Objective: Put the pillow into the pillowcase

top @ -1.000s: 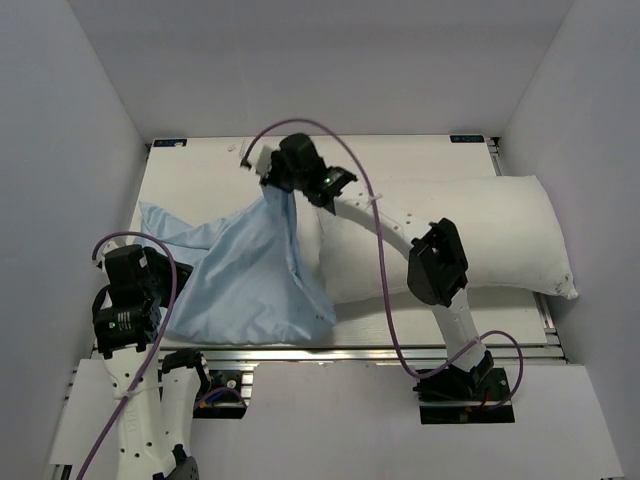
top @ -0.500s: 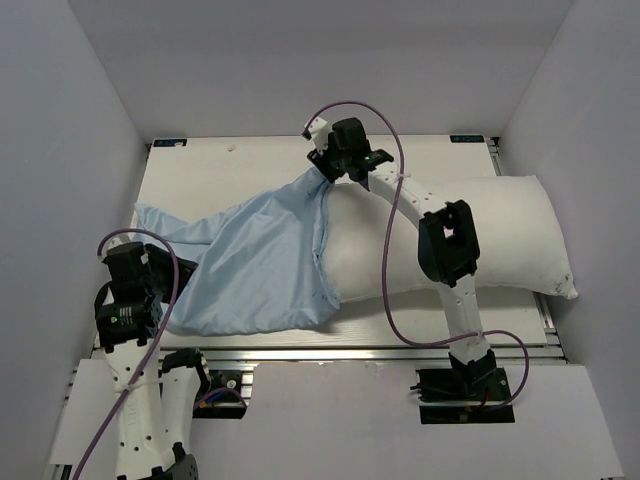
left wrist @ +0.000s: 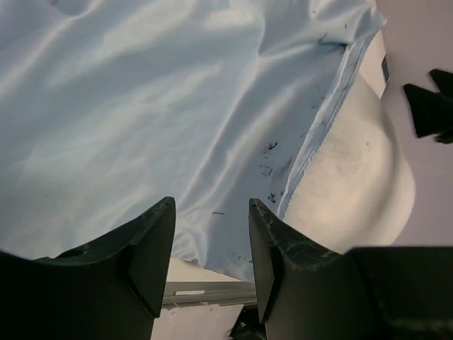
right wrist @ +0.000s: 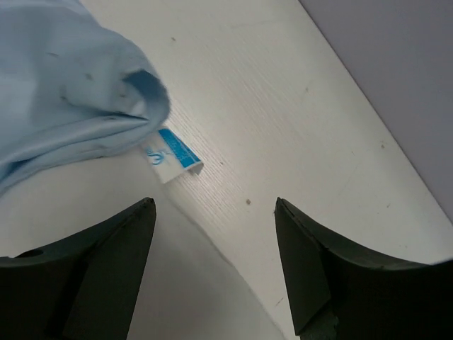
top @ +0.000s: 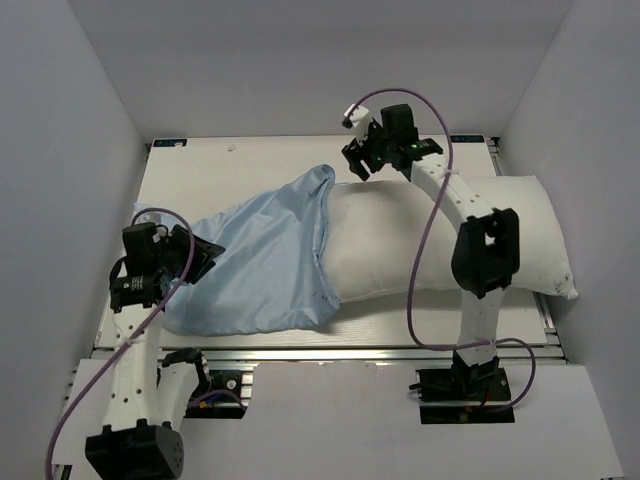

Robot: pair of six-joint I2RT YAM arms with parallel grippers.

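Pillow (top: 450, 235) from the top view: we see it lying across the worktop (top: 240, 160), its left end tucked into the mouth of the pillowcase (top: 255, 265), with the bigger part sticking out bare to the right. The hem (top: 322, 240) of the mouth runs across the pillow from far side to near side. The right fingers (top: 354, 160) hang over the far edge, just beside the far corner of the mouth, spread and holding nothing. The left fingers (top: 208, 254) sit over the closed left part of the pillowcase.

Left wrist view: we see the fingers (left wrist: 152, 244) parted with nothing between them and blue cloth below the gap. The hem (left wrist: 318, 142) and bare cushion (left wrist: 347, 191) lie further off.

Right wrist view: the fingers (right wrist: 113, 265) are wide apart and empty. The label (right wrist: 172, 155) at the pillowcase corner lies on the worktop ahead of them, apart from both tips.

Our read is that the sleeving step is partly done, with both arms released between pulls. The next move calls for a fresh pinch on the hem, probably at the far corner by the label, then a drag to the right along the pillow. The other arm should pin the cushion or take the near side of the hem so the cloth does not bunch.
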